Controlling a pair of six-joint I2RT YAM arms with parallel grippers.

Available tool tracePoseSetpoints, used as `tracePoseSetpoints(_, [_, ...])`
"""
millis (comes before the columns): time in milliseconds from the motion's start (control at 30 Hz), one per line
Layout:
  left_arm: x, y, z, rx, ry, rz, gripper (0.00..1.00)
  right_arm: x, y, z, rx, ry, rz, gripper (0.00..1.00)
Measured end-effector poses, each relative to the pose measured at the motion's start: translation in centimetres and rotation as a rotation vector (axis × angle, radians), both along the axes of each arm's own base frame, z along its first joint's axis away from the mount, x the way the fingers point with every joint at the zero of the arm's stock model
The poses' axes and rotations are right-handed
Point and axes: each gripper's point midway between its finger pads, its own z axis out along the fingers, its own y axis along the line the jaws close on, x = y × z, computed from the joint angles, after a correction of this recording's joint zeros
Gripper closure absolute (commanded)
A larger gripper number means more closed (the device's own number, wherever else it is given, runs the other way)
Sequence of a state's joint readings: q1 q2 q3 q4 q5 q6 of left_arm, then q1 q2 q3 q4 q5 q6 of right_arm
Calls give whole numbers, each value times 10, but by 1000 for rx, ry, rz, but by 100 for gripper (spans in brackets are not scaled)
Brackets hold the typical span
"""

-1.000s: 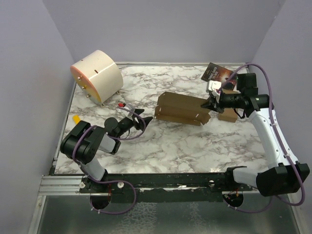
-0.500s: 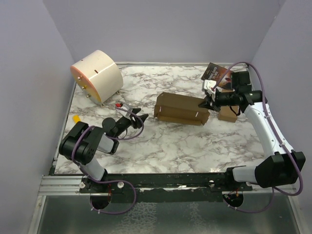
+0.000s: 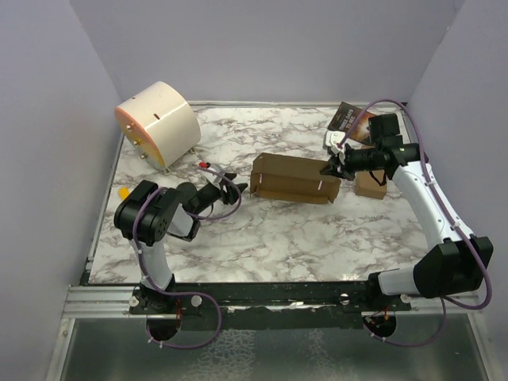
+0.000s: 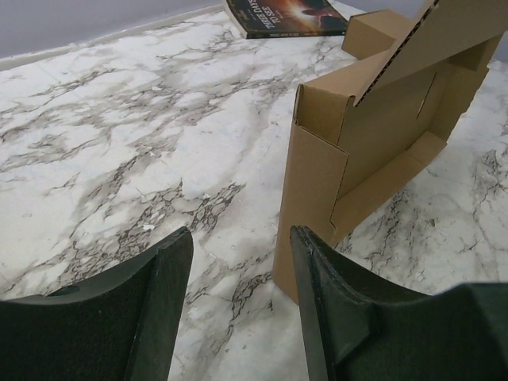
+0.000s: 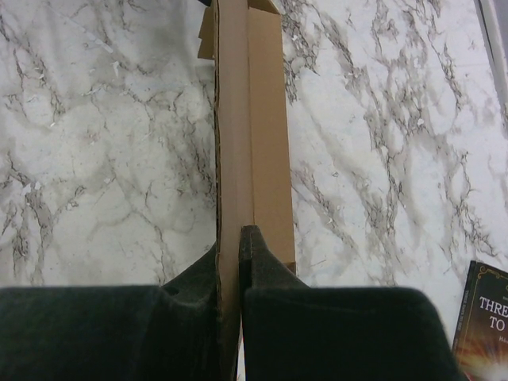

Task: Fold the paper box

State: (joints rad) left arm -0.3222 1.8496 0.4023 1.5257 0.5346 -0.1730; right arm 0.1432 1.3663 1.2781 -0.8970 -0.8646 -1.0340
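The paper box (image 3: 292, 178) is a brown cardboard mailer partly folded, lying mid-table with its walls up. My right gripper (image 3: 329, 168) is shut on a thin upright panel at the box's right end; in the right wrist view the panel's edge (image 5: 235, 119) runs straight out from between my fingertips (image 5: 240, 238). My left gripper (image 3: 231, 181) is open just left of the box's left end. In the left wrist view only marble lies between its fingers (image 4: 240, 238), and the box's open end (image 4: 321, 167) stands right ahead of the right finger (image 4: 317, 286).
A cream round drum (image 3: 157, 123) sits at the back left. A dark printed booklet (image 3: 349, 119) (image 4: 286, 16) lies at the back right. A smaller brown box (image 3: 370, 185) (image 4: 379, 28) stands to the right of my right gripper. A small yellow piece (image 3: 123, 191) lies by the left edge.
My left arm has swung forward and its gripper has come closer to the box's left end, jaws a little narrower. My right gripper has shifted slightly down and left with the box panel.
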Motion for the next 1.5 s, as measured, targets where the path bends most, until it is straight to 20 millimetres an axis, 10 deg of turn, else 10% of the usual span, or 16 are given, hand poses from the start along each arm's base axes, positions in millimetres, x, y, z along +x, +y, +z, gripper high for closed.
tracePoseSetpoints(1500, [14, -55, -4, -11, -42, -204, 36, 2, 3, -5, -7, 31, 9, 99])
